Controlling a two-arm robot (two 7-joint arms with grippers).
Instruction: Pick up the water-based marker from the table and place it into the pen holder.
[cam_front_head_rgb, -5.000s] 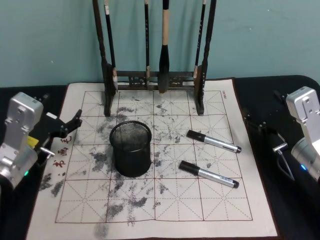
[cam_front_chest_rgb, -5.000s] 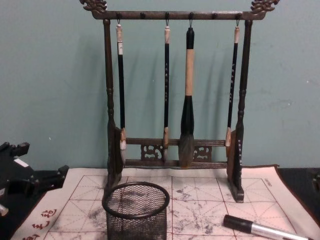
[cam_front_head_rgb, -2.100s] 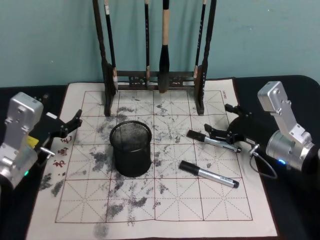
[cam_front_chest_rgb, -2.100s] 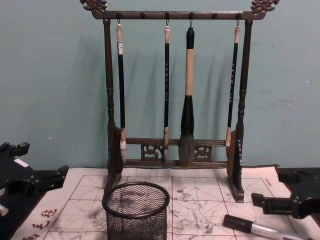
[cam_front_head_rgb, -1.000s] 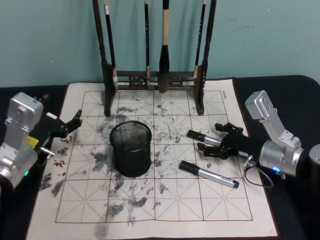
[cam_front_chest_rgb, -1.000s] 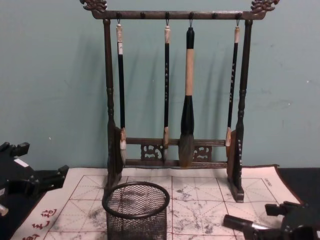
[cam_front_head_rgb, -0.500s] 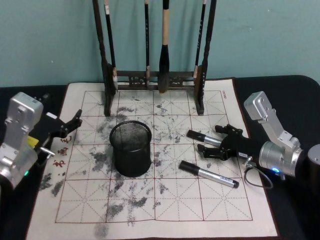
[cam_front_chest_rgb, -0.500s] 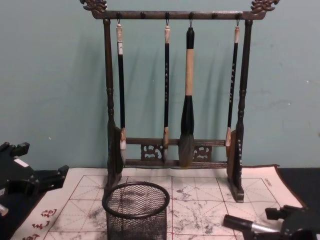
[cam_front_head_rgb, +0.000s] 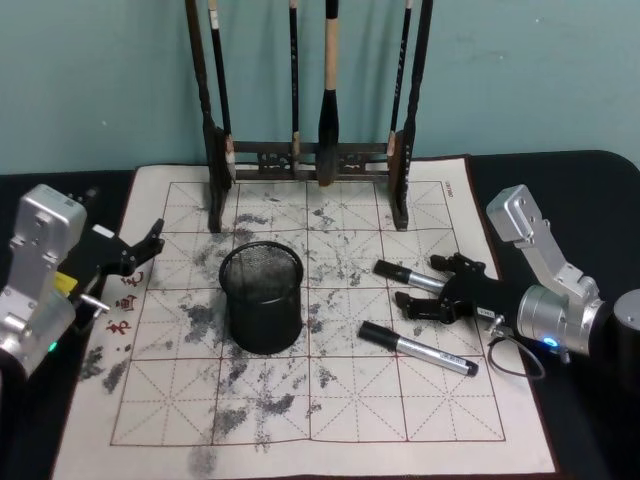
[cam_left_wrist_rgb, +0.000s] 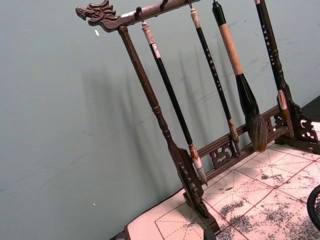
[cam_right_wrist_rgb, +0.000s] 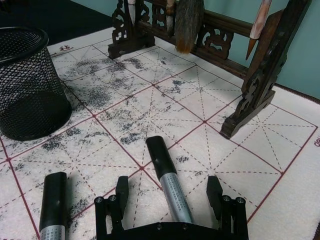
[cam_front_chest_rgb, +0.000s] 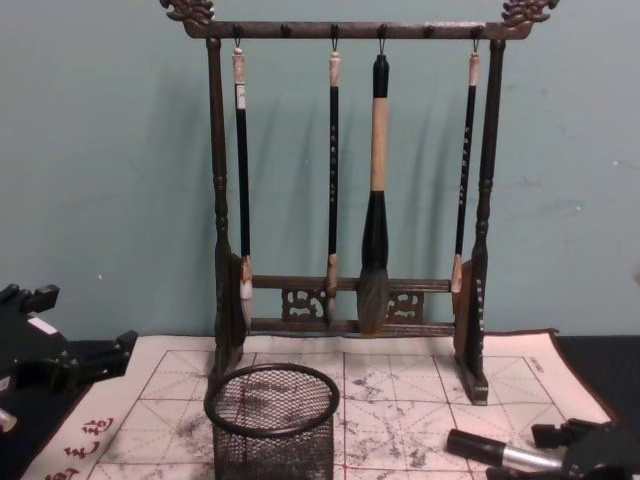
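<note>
Your right tool (cam_front_head_rgb: 418, 280) sits low over the white felt mat (cam_front_head_rgb: 330, 420) on the dark desk (cam_front_head_rgb: 560, 190), right of the pen holder (cam_front_head_rgb: 262, 298). Its two black fingers (cam_right_wrist_rgb: 121, 189) are spread wide, one on each side of the water-based marker (cam_front_head_rgb: 392, 270), and they grip nothing. The wrist view shows the marker's silver barrel running between the fingers with a gap on both sides, its black cap pointing toward the wooden brush rack (cam_front_head_rgb: 400, 200). The marker lies flat on the mat, well apart from the pen holder, which stands upright near the mat's middle. A second marker (cam_front_head_rgb: 418, 349) lies nearer you, just beside the first and outside the fingers. Your left tool (cam_front_head_rgb: 148, 250) rests at the mat's left edge, its fingers apart and holding nothing. Four brushes (cam_front_chest_rgb: 378, 180) hang from the rack at the far side.
</note>
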